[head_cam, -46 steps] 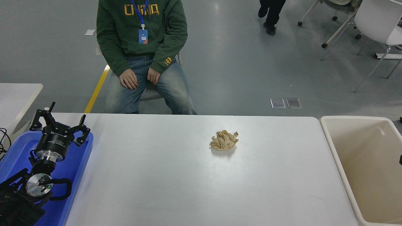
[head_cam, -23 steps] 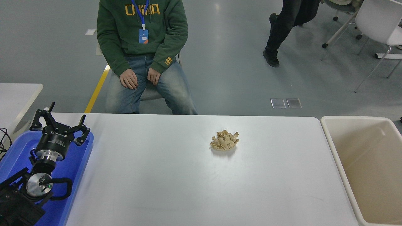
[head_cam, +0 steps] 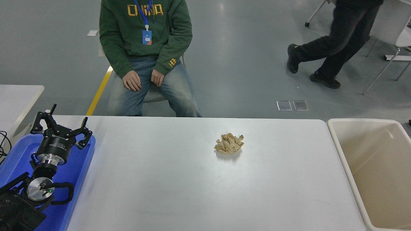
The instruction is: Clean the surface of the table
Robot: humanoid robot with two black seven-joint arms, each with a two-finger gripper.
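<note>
Crumpled brown paper wad (head_cam: 229,143) sits mid table surface (head_cam: 167,179); left gripper (head_cam: 61,130) parked over blue tray (head_cam: 77,166) left of wad, fingers spread open; beige bin (head_cam: 372,173) right of table.

The seated person (head_cam: 146,57) is cut off at the top edge above the chest, and the table (head_cam: 192,179) hides the lower legs. A walking person (head_cam: 334,41) at the upper right shows only legs and shoes, slightly blurred. The bin (head_cam: 340,144) runs off the right and bottom edges. The left arm (head_cam: 19,205) leaves the frame at the lower left corner and covers part of the tray (head_cam: 77,166). Only a corner of the small table (head_cam: 19,96) shows. The chair (head_cam: 398,35) is cropped.
</note>
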